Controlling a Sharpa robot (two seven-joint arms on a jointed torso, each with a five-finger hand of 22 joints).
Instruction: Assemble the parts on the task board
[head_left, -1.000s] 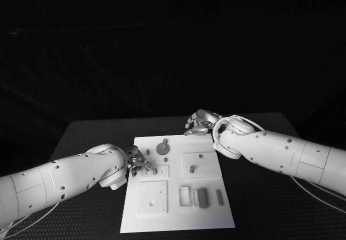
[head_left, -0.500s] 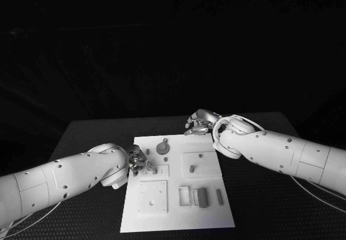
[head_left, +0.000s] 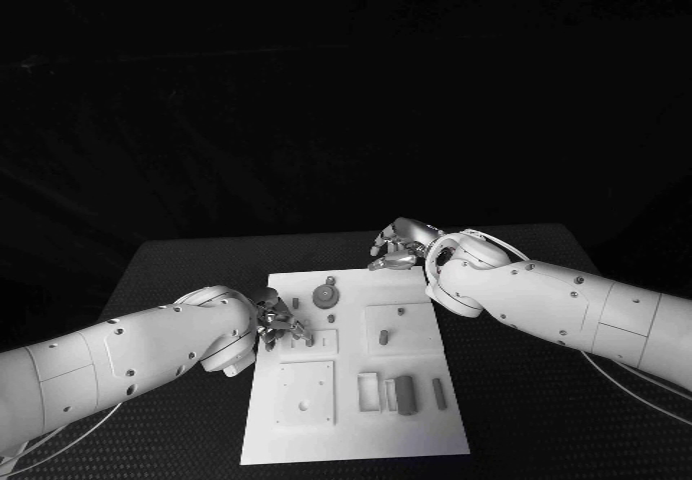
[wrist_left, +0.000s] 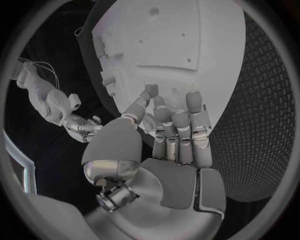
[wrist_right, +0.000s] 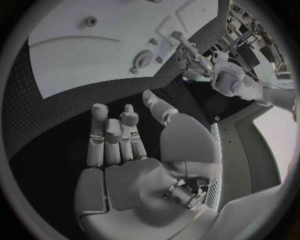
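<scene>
The white task board (head_left: 361, 420) lies in the middle of the black table. My left hand (head_left: 283, 326) hovers low over the board's left side, fingers curled down beside a short peg (head_left: 307, 340). In the left wrist view the left hand (wrist_left: 165, 130) seems to pinch a small grey part (wrist_left: 152, 89) at its thumb tip above the board (wrist_left: 187, 35). My right hand (head_left: 398, 245) sits past the board's far edge with nothing in it; the right wrist view shows the right hand (wrist_right: 125, 140) with loosely bent fingers over bare table.
A round grey disc (head_left: 326, 296) and small pegs stand on the board's far part. A square plate (head_left: 306, 386) and several upright rectangular pieces (head_left: 405, 394) sit at the near end. The disc (wrist_right: 144, 57) also appears in the right wrist view.
My left hand has shifted very slightly over the board's left side. The right arm has not moved.
</scene>
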